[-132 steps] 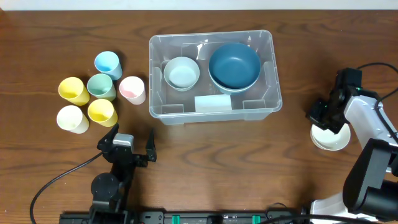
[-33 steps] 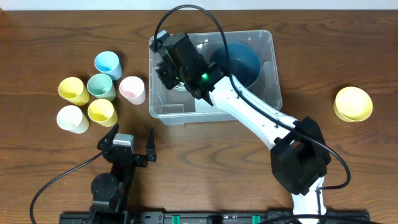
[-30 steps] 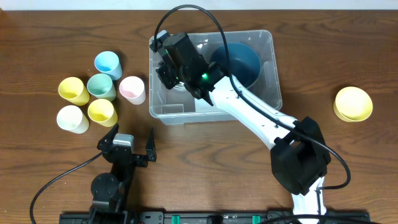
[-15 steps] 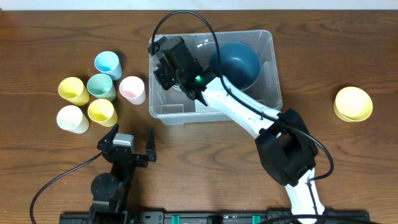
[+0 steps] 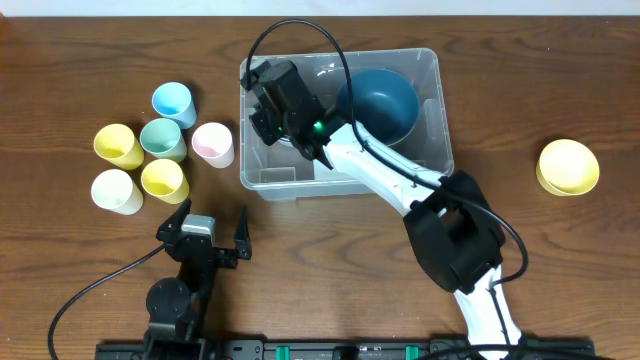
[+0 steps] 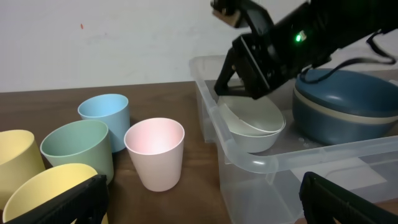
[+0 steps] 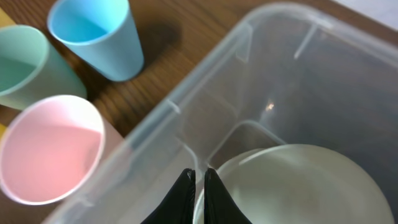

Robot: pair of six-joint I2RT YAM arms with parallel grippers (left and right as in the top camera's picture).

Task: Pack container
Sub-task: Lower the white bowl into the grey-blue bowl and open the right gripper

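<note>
**White bowl now in the container, yellow bowl is next**

Change over the last few seconds: the right arm was at the right edge of the counter (image 5: 520,60), over a white bowl stacked on a yellow one. It has since swung across. The right gripper (image 7: 199,180) is now down in the left end of the container (image 5: 440,110), which sits centre, toward the back edge.

- The white bowl (image 7: 292,180) is inside with it, apparently nested in the pale bowl already there, beside the blue bowl (image 5: 385,100).
- Right jaws are nearly together with the white bowl's rim between them. It reads as clamped, not let go.
- In the last second the arm only nudged toward the back-left corner of the container, so my guess is it is seating the bowl.
- The left gripper (image 5: 205,222) is parked by the front edge, jaws apart, holding nothing.

Still outside: the yellow bowl (image 5: 568,165) near the right edge and six cups (image 5: 162,138) near the left edge.

Next step calls for a release and a straight lift, since the wall is close to the fingers.
</note>
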